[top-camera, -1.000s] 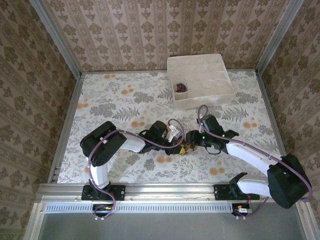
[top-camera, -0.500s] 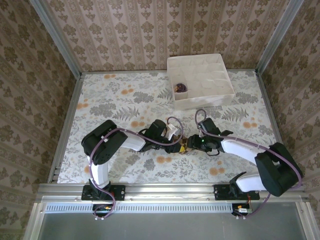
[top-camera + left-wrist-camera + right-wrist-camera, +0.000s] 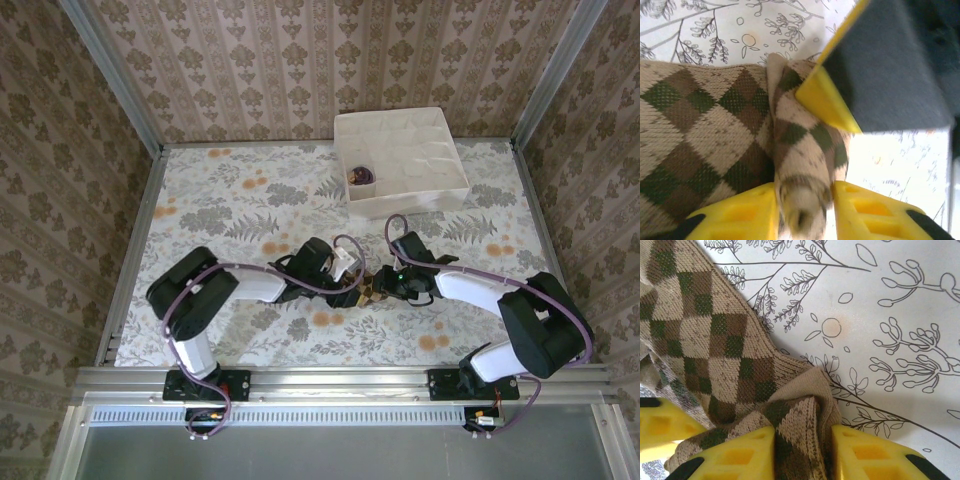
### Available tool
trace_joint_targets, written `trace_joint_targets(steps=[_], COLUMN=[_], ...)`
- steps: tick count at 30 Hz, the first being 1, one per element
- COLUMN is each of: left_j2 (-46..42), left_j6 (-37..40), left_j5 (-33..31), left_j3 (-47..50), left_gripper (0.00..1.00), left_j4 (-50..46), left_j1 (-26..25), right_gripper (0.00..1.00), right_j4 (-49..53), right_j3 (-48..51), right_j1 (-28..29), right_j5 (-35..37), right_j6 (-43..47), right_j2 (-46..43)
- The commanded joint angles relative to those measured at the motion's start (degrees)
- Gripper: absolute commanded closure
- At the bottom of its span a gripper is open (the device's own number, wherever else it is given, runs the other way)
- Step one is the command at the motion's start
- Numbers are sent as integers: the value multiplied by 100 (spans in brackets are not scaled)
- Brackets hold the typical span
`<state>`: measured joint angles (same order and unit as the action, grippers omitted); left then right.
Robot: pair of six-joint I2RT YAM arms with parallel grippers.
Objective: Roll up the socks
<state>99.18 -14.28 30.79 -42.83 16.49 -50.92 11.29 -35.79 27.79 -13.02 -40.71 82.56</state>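
The brown-tan argyle sock (image 3: 368, 292) lies bunched on the floral table between my two grippers. My left gripper (image 3: 352, 290) has a rolled fold of it (image 3: 805, 150) filling the gap between its yellow fingers (image 3: 740, 215). From the opposite side my right gripper (image 3: 386, 284) is shut on a folded edge of the same sock (image 3: 805, 420); one of its fingers (image 3: 830, 100) shows in the left wrist view. The flat rest of the sock (image 3: 705, 340) spreads away over the table. The dark purple sock (image 3: 360, 176) sits rolled in a cell of the box.
A white divider box (image 3: 405, 205) stands at the back right of the table. Patterned walls close in the back and both sides. The arms' cables (image 3: 345, 245) arch over the sock.
My right gripper has come down onto the sock and closed on its fold. My left gripper's fingers have spread a little round the fold and stayed in place.
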Motion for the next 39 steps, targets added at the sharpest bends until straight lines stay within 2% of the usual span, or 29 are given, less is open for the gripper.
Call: trace_joint_targets(steps=[1,4,7,11,14,19,23,27,39], left_j2=[-631,-1112,-1586,-1818,-1583,-773,-252,-80,397], left_j6=[1241,1960,2736,3706,4088,4341,4150,3957,3700], left_j5=[-518,-802,-1405,-2509,-2987,-3378,-3724,-4016,-4220], left_j3=[-10,-93,-36,137,148,-254,-373,-218,-242], left_gripper=[64,63,60,55,54,54,54,53,53], left_j4=[-986,-1498,-1677,-1250,-779,-555,-225,187,-113], left_j1=[-74,-113,-340,-971,-1339,-1713,-1772,-1722,-1628], right_gripper=[70,70,70,70,70,70,70,70,71], right_j4=[472,479,469,468,457,456,469,450,442], right_j3=[129,116,107,101,89,72,64,52,111], right_j1=[25,25,33,33,33,33,25,25,25], right_j5=[370,361,344,309,252,168,107,33,-122], right_j6=[-16,-25,-25,-34,-42,-51,-42,-42,-152], right_j2=[312,339,337,348,367,401,435,482,364])
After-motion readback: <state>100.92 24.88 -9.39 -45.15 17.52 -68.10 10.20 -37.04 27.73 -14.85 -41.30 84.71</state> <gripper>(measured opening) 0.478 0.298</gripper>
